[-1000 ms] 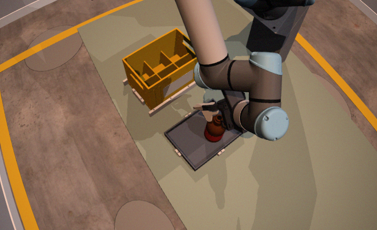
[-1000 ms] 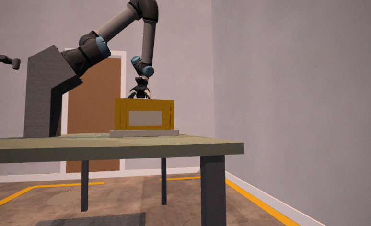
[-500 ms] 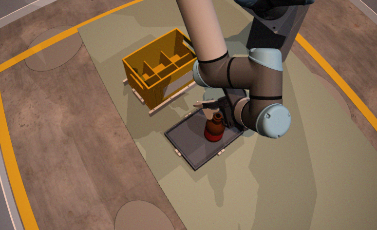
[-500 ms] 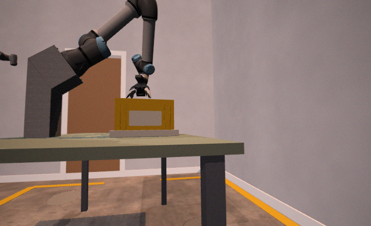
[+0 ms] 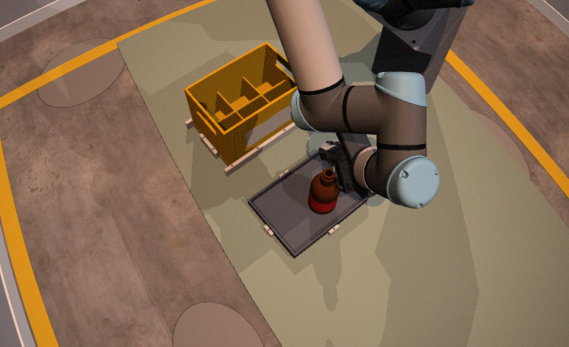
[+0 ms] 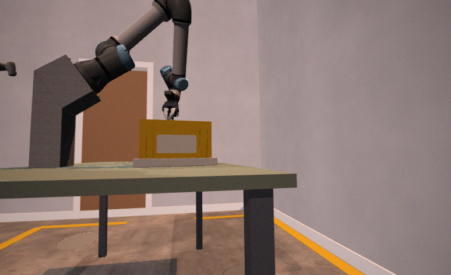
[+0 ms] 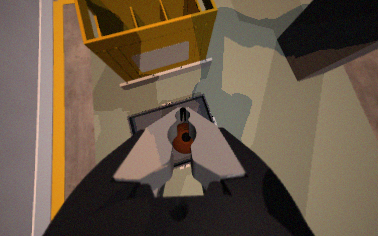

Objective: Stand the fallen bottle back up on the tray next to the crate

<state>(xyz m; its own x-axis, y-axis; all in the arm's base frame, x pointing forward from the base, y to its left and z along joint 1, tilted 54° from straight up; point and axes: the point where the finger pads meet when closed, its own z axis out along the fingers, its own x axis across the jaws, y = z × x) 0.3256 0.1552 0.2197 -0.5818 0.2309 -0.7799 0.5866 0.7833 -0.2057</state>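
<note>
The brown bottle with a red band at its base stands upright on the dark grey tray. In the wrist view I look straight down on the bottle, which shows between my two fingers, with the tray under it. My gripper hangs above the bottle, clear of it, with its fingers shut together on nothing. In the exterior view the gripper points down just above the top edge of the crate, which hides the bottle and the tray.
The orange crate with its dividers stands on pale skids at the far side of the tray, also seen in the wrist view and the exterior view. The arm's elbow overhangs the tray's right side.
</note>
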